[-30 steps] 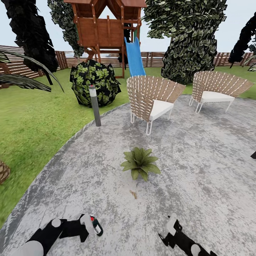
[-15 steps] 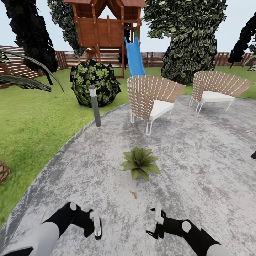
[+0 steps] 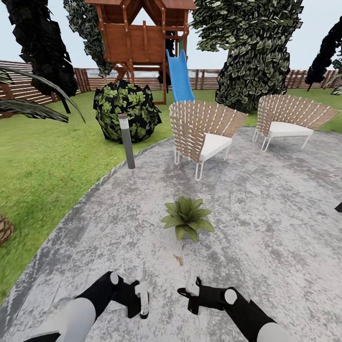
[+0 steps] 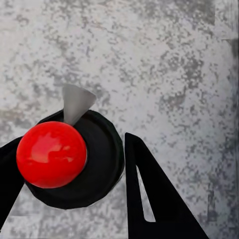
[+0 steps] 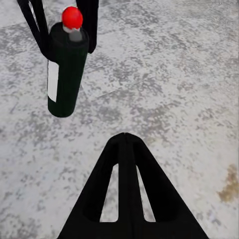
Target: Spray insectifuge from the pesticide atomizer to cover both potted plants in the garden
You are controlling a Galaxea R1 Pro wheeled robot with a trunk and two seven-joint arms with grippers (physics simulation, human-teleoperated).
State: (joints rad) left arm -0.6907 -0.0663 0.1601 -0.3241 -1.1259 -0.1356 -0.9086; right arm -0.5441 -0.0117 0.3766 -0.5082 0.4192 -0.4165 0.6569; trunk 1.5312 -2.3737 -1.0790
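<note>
The pesticide atomizer (image 3: 144, 304) is a slim dark green bottle with a white label, hanging upright just above the stone patio (image 3: 266, 223). My left gripper (image 3: 141, 297) is shut on it. In the left wrist view its red knob and dark cap (image 4: 74, 159) sit between the black fingers (image 4: 149, 194). In the right wrist view the atomizer (image 5: 67, 69) hangs ahead of my right gripper (image 5: 123, 137), whose fingers are shut together and hold nothing. In the head view the right gripper (image 3: 184, 290) is a short gap to the right of the bottle. One potted plant (image 3: 186, 217) stands on the patio beyond both grippers.
Two wicker chairs (image 3: 202, 130) (image 3: 292, 118) stand at the patio's far side. A grey bollard lamp (image 3: 127, 141) marks the lawn edge, with a round bush (image 3: 126, 110) and a wooden playhouse with a blue slide (image 3: 179, 78) behind. A palm trunk (image 3: 4, 229) is at the left.
Both arms have swung inward toward the middle. The left gripper carried the atomizer right and slightly forward; the right gripper moved left, closing the gap to the bottle.
</note>
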